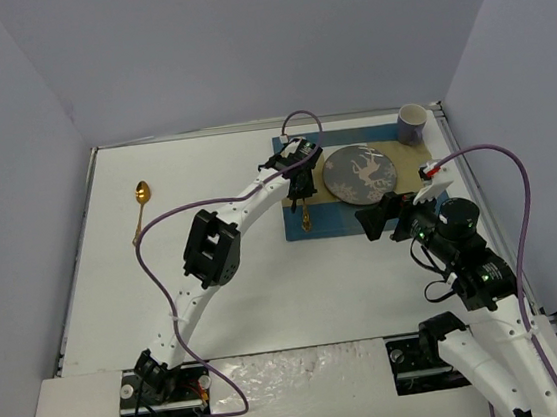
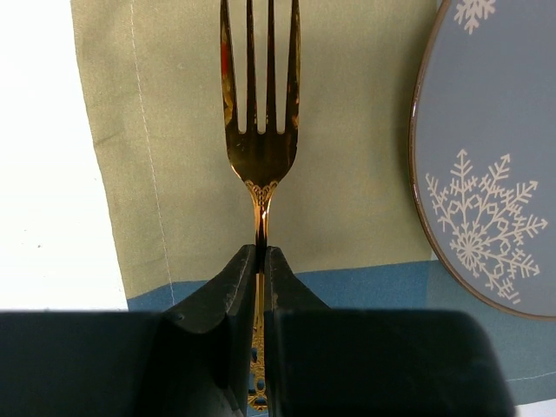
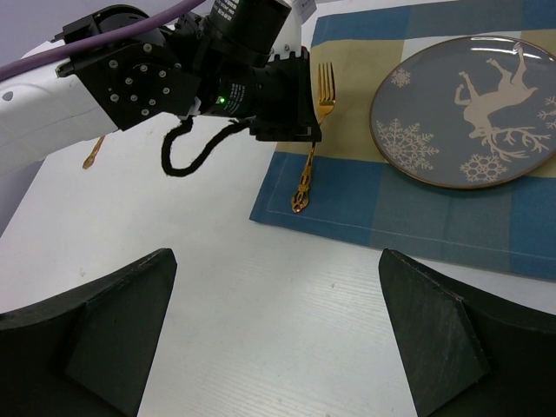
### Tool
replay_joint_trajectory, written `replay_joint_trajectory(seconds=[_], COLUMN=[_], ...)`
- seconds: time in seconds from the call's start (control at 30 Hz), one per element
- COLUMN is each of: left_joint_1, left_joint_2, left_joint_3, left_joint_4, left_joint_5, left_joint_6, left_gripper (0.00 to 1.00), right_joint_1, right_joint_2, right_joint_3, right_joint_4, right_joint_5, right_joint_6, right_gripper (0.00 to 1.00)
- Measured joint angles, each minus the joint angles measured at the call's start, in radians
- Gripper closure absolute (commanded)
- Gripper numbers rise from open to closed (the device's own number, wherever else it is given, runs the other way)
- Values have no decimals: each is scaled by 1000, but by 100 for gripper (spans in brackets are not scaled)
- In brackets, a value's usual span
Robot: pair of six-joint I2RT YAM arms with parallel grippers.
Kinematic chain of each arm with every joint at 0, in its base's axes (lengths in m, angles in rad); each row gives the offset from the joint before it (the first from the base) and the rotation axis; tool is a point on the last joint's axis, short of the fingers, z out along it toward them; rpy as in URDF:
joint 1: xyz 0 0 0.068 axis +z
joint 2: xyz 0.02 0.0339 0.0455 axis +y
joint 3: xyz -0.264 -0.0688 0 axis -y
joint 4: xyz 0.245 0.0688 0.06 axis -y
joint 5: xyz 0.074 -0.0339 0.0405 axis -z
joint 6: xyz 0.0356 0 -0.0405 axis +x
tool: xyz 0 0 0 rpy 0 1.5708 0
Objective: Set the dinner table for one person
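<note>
The left gripper (image 2: 261,261) had its fingers pinched narrow on the thin neck of the gold fork (image 2: 261,130), just below the tines, with the handle running back between the pads. The fork lay across the tan and front blue bands of the placemat (image 2: 174,191), just beside the left rim of the plate (image 2: 495,174) and not touching it.

The step in hand looked like laying the fork down left of the plate. To do it well, the arm would need to keep the fork parallel to the mat's edge and lower it until it lay flat. The fingers should then part only a little and lift straight up, so the light handle would not drag or twist. The gap to the plate should be kept.

The right gripper (image 3: 276,269) hung with its fingers wide and empty over the bare dinner table (image 1: 268,290), near the mat's front edge. On that table a spoon (image 1: 142,199) lay well apart at the far left, and a cup (image 1: 411,123) stood at the far right corner by the mat.

It was hard to tell whether the tines already rested on the cloth. The left wrist view cut off the tine tips. The gripper body hid most of the handle, and the top view showed little of the fork under the wrist. No knife could be made out.
</note>
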Motion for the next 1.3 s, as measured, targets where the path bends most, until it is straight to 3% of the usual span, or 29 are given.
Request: replay_joint_trajectory(seconds=[0.53, 0.7, 0.73, 0.9, 1.1, 1.3], left_joint_1=[0, 1, 2, 24, 187, 521], left_joint_2=[0, -4, -9, -154, -441, -669], left_joint_3=[-1, -6, -12, -182, -405, -631], left_joint_4=[9, 6, 5, 6, 41, 92], left_joint_5=[-9, -12, -14, -38, 0, 49], left_joint_6=[-15, 0, 6, 61, 212, 391], left_gripper=[64, 43, 35, 15, 11, 15], right_joint_1=[0, 0, 0, 0, 0, 0], right_joint_2=[0, 0, 0, 1, 3, 24], right_joint_3=[0, 0, 0, 0, 2, 10], right_joint_4=[-4, -10, -12, -18, -23, -22], right_joint_5=[3, 3, 3, 3, 2, -8], right_joint_6=[0, -1, -3, -10, -22, -29], right_gripper=[0, 0, 0, 0, 0, 0])
